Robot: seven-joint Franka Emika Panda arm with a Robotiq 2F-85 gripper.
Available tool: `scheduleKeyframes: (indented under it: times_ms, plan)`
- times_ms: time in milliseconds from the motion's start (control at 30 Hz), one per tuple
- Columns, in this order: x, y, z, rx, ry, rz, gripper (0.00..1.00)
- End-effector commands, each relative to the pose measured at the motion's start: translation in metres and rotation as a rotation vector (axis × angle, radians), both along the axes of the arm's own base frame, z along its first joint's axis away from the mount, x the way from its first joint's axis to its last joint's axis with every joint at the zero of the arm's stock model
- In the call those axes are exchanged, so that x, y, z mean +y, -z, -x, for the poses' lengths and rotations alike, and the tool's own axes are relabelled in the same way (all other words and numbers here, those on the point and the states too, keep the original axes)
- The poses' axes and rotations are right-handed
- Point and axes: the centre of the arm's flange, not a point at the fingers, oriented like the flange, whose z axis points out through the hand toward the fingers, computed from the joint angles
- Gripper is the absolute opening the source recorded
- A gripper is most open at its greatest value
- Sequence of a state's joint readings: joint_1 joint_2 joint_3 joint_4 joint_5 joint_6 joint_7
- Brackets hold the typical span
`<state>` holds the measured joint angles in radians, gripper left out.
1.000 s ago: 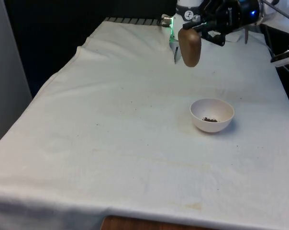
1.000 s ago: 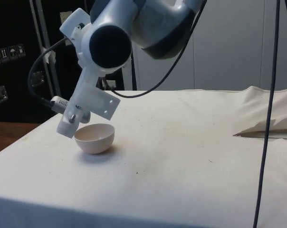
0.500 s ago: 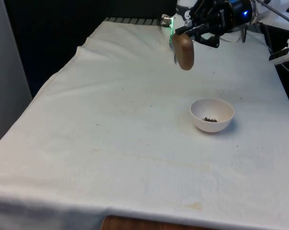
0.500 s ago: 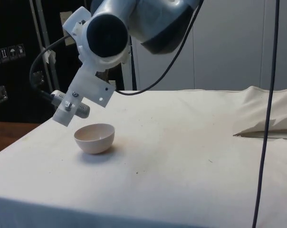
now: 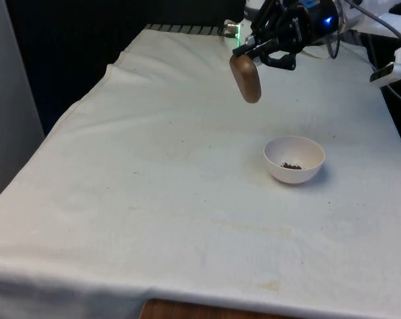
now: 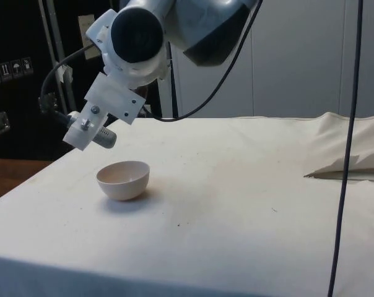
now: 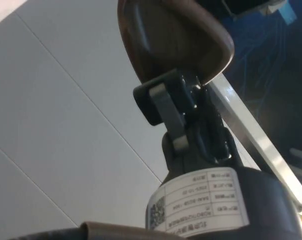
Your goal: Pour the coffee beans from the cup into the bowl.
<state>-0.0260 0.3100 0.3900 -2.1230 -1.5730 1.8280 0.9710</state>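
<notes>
The gripper (image 5: 250,53) hangs high above the table (image 5: 154,186), clamped on the rim of the brown cup (image 5: 245,78), which tilts with its body dangling below the fingers (image 7: 163,107). The white bowl (image 5: 294,159) sits on the cloth, lower and toward the front view's right of the cup, well apart from it, a few coffee beans (image 5: 291,165) dark in its bottom.

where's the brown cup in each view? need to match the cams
Front view: the brown cup hangs in the gripper, above the table, beyond the white bowl and towards the front view's left of it.
Side view: I cannot make it out.
Wrist view: the cup sits between the jaws.
Shared landmark: the bowl, front and side.
</notes>
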Motion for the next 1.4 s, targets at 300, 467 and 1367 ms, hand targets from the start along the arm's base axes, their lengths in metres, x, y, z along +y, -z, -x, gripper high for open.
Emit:
scheduleKeyframes:
  times_ms: [300,467,1367]
  plan:
    - [-0.015,0.002,0.001,0.043,0.021,-0.051,0.0]
    - [-0.023,0.003,0.001,0.058,0.037,-0.064,0.0]
    - [-0.068,0.011,0.007,0.129,0.135,-0.12,0.0]
